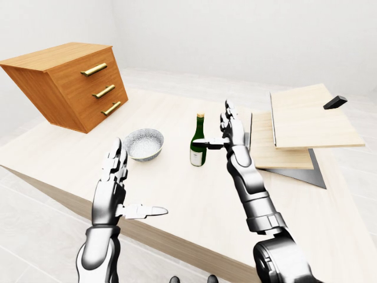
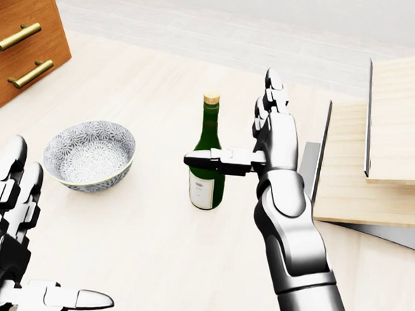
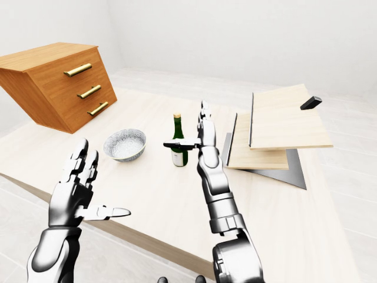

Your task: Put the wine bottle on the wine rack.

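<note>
glossy glass wine bottle (image 2: 208,154), matt wooden table (image 2: 152,251)

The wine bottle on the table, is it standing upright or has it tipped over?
Upright. The wine bottle stands on its base on the table, cork end up, beside the open right hand.
</note>
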Controlling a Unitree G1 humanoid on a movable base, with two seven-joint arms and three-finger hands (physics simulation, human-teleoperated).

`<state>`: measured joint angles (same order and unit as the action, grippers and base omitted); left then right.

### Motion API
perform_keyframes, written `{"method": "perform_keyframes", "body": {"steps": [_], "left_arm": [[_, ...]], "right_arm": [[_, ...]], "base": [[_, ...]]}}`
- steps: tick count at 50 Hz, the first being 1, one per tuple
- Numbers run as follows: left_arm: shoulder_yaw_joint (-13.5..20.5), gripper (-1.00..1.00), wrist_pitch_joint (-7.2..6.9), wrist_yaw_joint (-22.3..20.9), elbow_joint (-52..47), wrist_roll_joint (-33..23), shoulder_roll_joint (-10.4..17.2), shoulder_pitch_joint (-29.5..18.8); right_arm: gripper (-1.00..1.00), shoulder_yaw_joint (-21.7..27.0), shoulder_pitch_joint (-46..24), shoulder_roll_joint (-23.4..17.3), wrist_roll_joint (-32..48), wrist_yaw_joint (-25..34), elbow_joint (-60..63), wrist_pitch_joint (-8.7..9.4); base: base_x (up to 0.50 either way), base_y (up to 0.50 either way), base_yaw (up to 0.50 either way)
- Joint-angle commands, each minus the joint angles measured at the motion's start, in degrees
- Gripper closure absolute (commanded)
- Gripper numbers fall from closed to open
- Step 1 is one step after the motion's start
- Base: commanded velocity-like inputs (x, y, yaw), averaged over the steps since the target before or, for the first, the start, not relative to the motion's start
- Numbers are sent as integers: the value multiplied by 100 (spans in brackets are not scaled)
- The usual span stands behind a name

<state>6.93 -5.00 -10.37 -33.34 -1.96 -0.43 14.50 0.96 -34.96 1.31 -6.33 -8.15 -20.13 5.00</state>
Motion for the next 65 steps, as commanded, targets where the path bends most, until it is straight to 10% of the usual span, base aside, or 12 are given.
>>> {"method": "perform_keyframes", "body": {"steps": [1, 65], "left_arm": [[31, -100, 0, -21, -12, 19, -10, 49], [169, -100, 0, -133, -11, 63, -45, 93]], "right_arm": [[-100, 38, -367, -2, -1, -42, -767, 0], [-100, 167, -2134, -1, 116, -223, -3610, -253]], "base": [[0, 0, 0], [0, 0, 0]]}}
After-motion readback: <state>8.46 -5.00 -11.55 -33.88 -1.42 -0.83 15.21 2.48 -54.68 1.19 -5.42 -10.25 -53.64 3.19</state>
